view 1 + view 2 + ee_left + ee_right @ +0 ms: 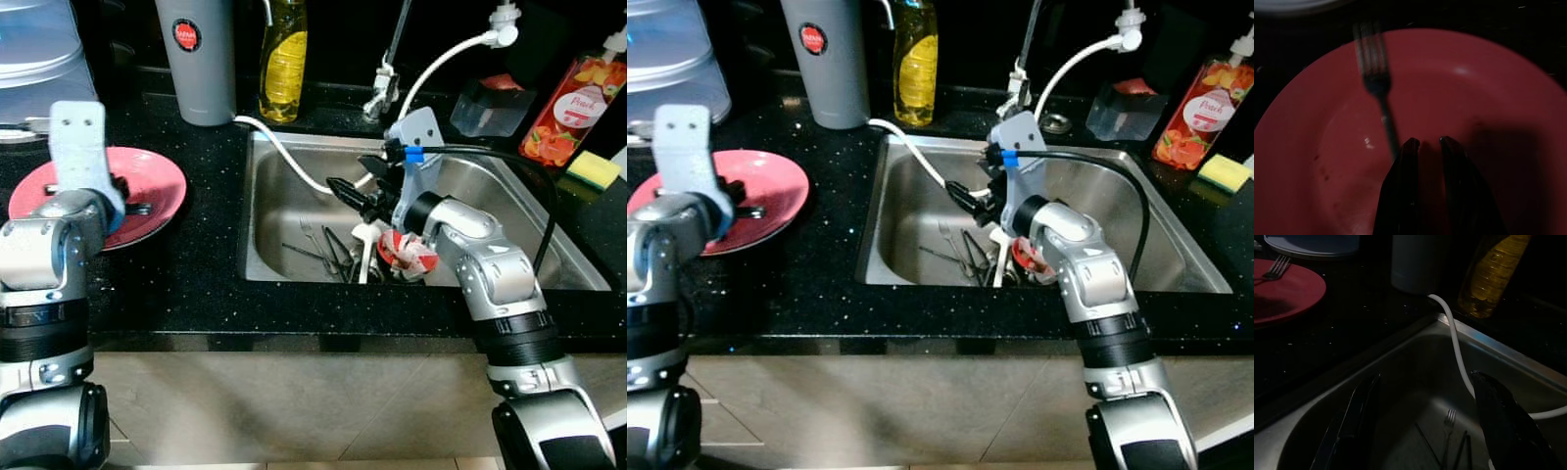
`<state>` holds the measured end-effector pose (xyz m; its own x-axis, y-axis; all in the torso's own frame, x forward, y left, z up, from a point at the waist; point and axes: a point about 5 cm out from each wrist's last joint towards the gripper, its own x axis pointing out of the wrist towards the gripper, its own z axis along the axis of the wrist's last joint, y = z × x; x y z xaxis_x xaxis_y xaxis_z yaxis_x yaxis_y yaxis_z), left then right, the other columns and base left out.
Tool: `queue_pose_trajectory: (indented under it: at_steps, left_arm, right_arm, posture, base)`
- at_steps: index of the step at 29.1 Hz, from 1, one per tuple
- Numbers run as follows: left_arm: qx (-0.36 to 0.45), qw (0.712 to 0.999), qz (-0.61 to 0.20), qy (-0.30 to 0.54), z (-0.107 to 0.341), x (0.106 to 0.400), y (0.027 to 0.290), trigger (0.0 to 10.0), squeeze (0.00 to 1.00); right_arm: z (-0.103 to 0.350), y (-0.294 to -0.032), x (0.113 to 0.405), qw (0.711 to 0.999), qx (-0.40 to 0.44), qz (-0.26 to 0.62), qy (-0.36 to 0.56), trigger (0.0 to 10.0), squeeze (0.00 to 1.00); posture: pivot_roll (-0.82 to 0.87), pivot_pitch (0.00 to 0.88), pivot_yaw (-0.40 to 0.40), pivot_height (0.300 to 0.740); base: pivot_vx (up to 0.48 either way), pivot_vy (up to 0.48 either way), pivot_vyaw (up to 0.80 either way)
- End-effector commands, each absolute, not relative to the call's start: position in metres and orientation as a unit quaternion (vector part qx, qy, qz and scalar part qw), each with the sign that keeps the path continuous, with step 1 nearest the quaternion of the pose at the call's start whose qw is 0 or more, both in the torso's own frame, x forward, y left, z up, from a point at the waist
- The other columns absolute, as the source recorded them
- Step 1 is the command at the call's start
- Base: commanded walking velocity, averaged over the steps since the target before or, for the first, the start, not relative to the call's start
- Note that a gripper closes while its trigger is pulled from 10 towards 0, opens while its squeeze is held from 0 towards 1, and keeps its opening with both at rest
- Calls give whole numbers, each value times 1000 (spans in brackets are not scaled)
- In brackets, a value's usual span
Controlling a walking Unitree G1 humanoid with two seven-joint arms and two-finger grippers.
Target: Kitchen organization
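Several utensils (338, 257) lie low-centre on the sink (294, 211) floor, handles running toward frame-bottom, directly beneath the right gripper (355, 195), fingers spread wide and empty, while the left gripper (1425, 147), nearly closed, empty, hovers over the pink plate (157, 181) upper left.

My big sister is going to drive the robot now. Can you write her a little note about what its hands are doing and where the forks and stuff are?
Left gripper: low over the red plate on the black counter, fingers nearly together, holding nothing.
Right gripper: open, hanging above the sink, holding nothing.
Done: one fork lies on the plate.
Left: more cutlery lies at the bottom of the sink, next to a white spoon and a red and white cup.
Watch out: a white hose runs over the sink's edge near the right gripper.
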<state>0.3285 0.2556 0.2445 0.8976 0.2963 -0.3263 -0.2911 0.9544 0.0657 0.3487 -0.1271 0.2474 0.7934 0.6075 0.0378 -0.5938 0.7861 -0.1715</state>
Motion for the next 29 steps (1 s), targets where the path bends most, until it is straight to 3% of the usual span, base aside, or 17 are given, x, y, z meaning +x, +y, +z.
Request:
queue_pose_trajectory:
  at_steps: [1, 2, 3, 4, 9, 10, 24, 25, 26, 27, 29]
  left_arm:
    - [0, 970, 162, 182, 241, 330, 255, 10000, 0]
    - [-6, 968, 170, 185, 240, 330, 257, 10000, 0]
    - [-9, 967, 172, 187, 239, 331, 258, 10000, 86]
    - [-13, 968, 168, 187, 239, 331, 257, 10000, 1000]
    - [-13, 968, 169, 185, 240, 332, 255, 10000, 1000]
    - [-1, 968, 175, 182, 242, 332, 255, 10000, 0]
    - [-16, 953, 187, 236, 216, 331, 262, 10000, 0]
    - [-19, 953, 189, 236, 216, 331, 262, 4549, 0]
    - [-19, 953, 189, 236, 216, 331, 262, 4549, 0]
    - [-28, 953, 187, 236, 215, 331, 262, 0, 0]
    - [-29, 953, 186, 236, 215, 331, 262, 0, 0]
  right_arm:
    - [249, -129, 349, 946, -74, 313, -44, 10000, 0]
    - [249, -129, 349, 946, -73, 313, -44, 10000, 0]
    - [249, -129, 349, 946, -73, 313, -44, 10000, 0]
    - [248, -128, 349, 946, -74, 313, -44, 10000, 0]
    - [249, -128, 349, 946, -73, 313, -43, 10000, 0]
    - [249, -128, 349, 946, -73, 313, -43, 10000, 0]
    - [250, -129, 349, 947, -72, 311, -45, 10000, 0]
    - [250, -129, 349, 947, -72, 311, -45, 10000, 0]
    - [250, -129, 349, 947, -72, 311, -45, 10000, 0]
    - [251, -129, 349, 946, -72, 312, -47, 10000, 0]
    - [251, -129, 349, 946, -72, 312, -47, 10000, 0]
  posture:
    - [269, 0, -83, 740]
    - [269, 0, -83, 740]
    - [269, 0, -83, 740]
    - [270, 0, -84, 740]
    - [269, 0, -82, 740]
    - [269, 0, -82, 740]
    - [264, 0, -82, 740]
    - [264, 0, -82, 740]
    - [264, 0, -82, 740]
    - [264, 0, -84, 740]
    - [265, 0, -85, 740]
  base:
    - [0, 0, 0]
    - [0, 0, 0]
    - [0, 0, 0]
    - [0, 0, 0]
    - [0, 0, 0]
    - [0, 0, 0]
    - [0, 0, 0]
    - [0, 0, 0]
    - [0, 0, 0]
    - [0, 0, 0]
    - [0, 0, 0]
